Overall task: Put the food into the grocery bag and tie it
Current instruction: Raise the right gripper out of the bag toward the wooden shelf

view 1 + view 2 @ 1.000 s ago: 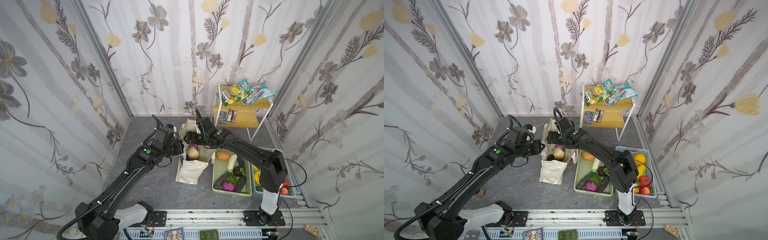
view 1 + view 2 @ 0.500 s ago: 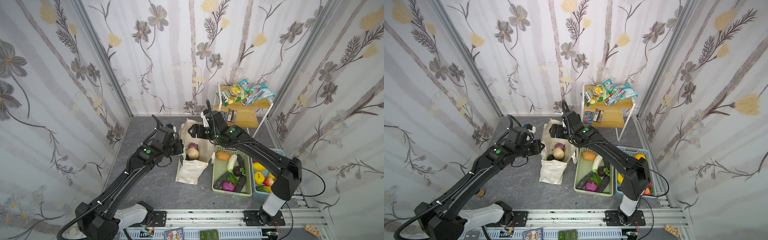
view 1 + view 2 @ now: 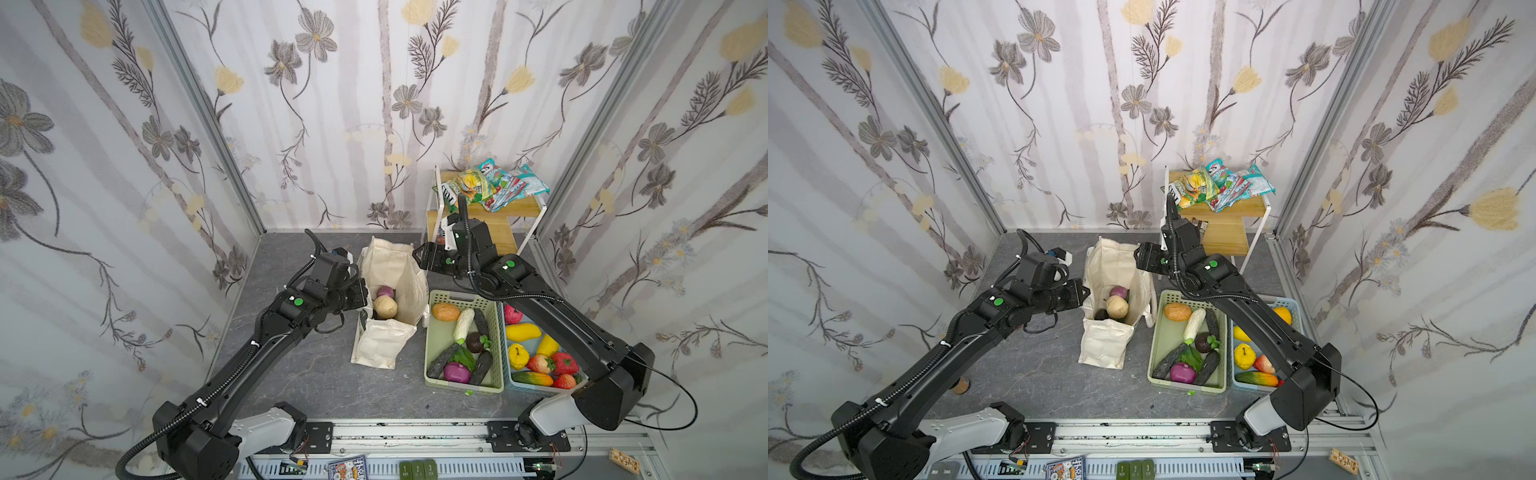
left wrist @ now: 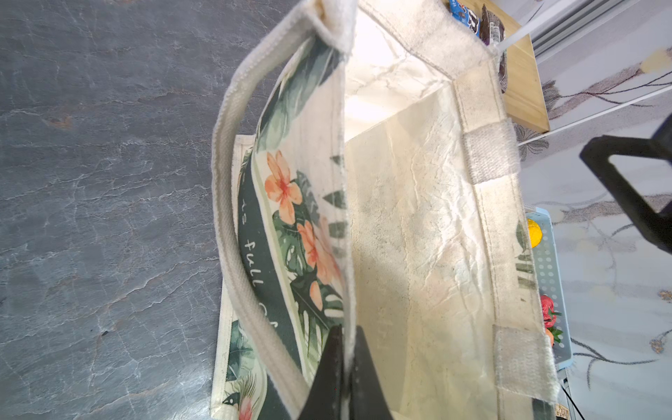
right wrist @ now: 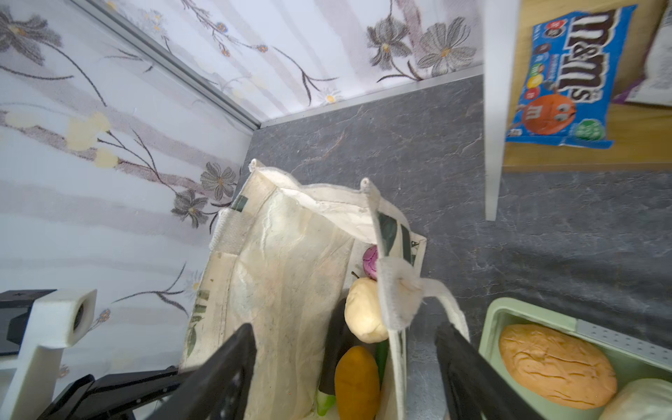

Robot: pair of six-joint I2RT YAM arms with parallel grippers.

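The cream grocery bag [image 3: 390, 270] [image 3: 1113, 270] stands open in both top views. My left gripper [image 3: 365, 297] [image 4: 347, 329] is shut on the bag's left rim, with the printed side [image 4: 287, 225] outside it. My right gripper [image 3: 417, 255] [image 5: 344, 327] hangs open above the bag's right rim, with a strap handle [image 5: 400, 291] between its fingers and untouched. Inside the bag lie food pieces: a purple onion [image 5: 371, 263], a tan potato [image 5: 363, 312], an orange piece [image 5: 356, 378], a green stalk [image 5: 382, 354] and a dark piece [image 3: 1100, 314]. The yellow-green snack packet [image 3: 471, 185] lies on the shelf.
A pale green basket [image 3: 463, 390] of toy vegetables stands right of the bag, with a blue basket [image 3: 536, 388] of fruit beside it. Behind the right arm, the wooden shelf [image 3: 503, 224] carries teal-red packets and a blue candy bag [image 5: 567, 76]. Patterned walls close three sides.
My right gripper has lifted from over the bag's mouth and drawn back toward the shelf, its jaws a little narrower. The left gripper keeps its hold and has not moved.
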